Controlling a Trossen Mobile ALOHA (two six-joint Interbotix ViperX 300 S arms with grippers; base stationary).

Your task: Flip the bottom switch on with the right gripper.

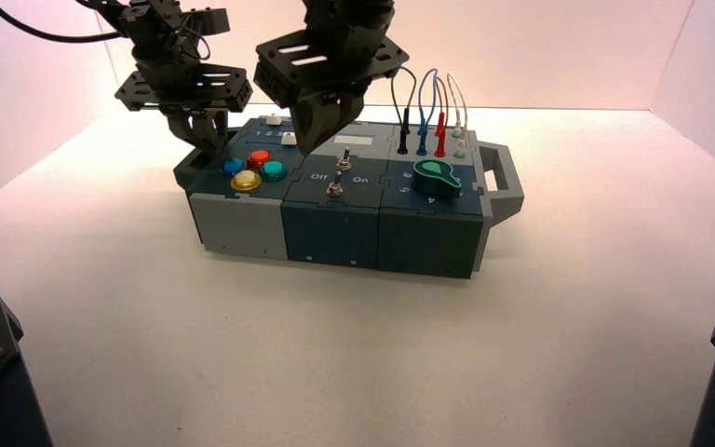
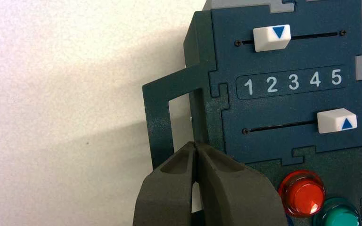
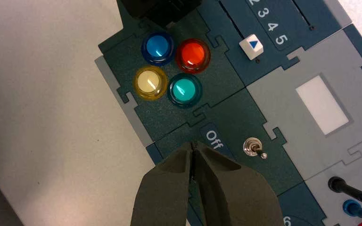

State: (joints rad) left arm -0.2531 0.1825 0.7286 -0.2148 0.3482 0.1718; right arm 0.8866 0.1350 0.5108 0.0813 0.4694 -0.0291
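Bottom switch [image 1: 336, 186] of the 2, near the box's [image 1: 333, 235] front edge, looks small, metal and springy-stiff, best nudged near its tip by the right claw [image 3: 193, 142], pinched closed above Off, while the left claw [image 2: 194, 143] idles beyond the buttons [image 3: 184, 89].

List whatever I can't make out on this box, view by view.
- Right wrist view: bottom switch and "On" label, behind the right pincer over the box's front middle.
- High view: bottom switch's position, too small to tell.
- Left wrist view: blue button, mostly behind the left pincer at the box's left end; green button, cut off by the edge.
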